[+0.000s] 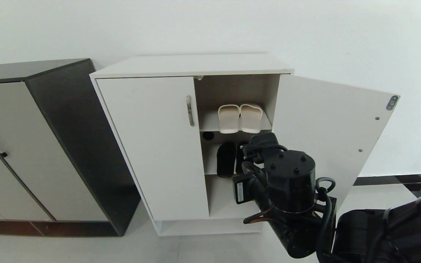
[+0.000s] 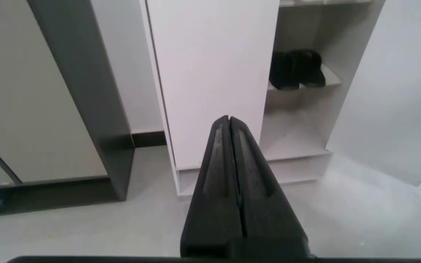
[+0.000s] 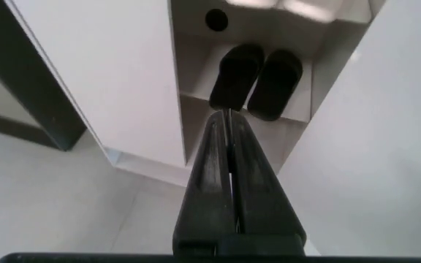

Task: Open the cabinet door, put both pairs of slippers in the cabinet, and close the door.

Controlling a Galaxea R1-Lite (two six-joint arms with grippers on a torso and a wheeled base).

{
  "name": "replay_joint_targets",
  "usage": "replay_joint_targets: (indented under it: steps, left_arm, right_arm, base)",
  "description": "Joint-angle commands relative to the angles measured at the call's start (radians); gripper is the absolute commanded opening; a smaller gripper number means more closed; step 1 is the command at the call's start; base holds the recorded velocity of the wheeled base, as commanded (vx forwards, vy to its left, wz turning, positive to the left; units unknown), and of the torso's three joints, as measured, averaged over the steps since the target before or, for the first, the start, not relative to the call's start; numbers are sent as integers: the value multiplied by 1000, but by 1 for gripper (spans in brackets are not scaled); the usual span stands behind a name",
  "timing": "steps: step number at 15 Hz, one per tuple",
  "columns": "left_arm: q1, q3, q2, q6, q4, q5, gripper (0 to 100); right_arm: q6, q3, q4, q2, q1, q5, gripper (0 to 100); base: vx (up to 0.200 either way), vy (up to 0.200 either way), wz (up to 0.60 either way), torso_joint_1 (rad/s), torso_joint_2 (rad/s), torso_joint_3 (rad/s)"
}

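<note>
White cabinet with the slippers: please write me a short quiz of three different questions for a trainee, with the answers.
1. True or false: the white slippers lie on a shelf above the black slippers.
2. The open cabinet door is on the robot's: A) left, B) right, C) both sides.
3. Fill in: the right claw is ____ and holds nothing.
Key: 1 true; 2 B; 3 shut.

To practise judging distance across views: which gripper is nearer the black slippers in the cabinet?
Right. The right gripper is nearer to the black slippers; the left gripper is well back from the cabinet, facing its closed door.
</note>
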Motion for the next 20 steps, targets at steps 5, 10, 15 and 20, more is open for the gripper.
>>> replay_joint_targets:
  steps: [5,10,15,20]
  left_arm:
    - [1,0,0,-1,-1,0,0]
    - [1,0,0,-1,1,0,0]
    - [1,0,0,-1,-1,1,0]
    - [1,0,0,-1,1,1,0]
  right_arm:
    - [0,2,0,2,1,-1,0]
    - [0,8,-1,-4,1,-4,0]
    - [0,8,-1,2,-5,-1,0]
    - [0,8,-1,2,-5,-2,0]
  base:
    - [0,0,0,127,-467,-340]
    - [0,0,0,163,-477,-315]
    - [0,0,0,194,-500,-308]
    - [0,0,0,229,-539,-312]
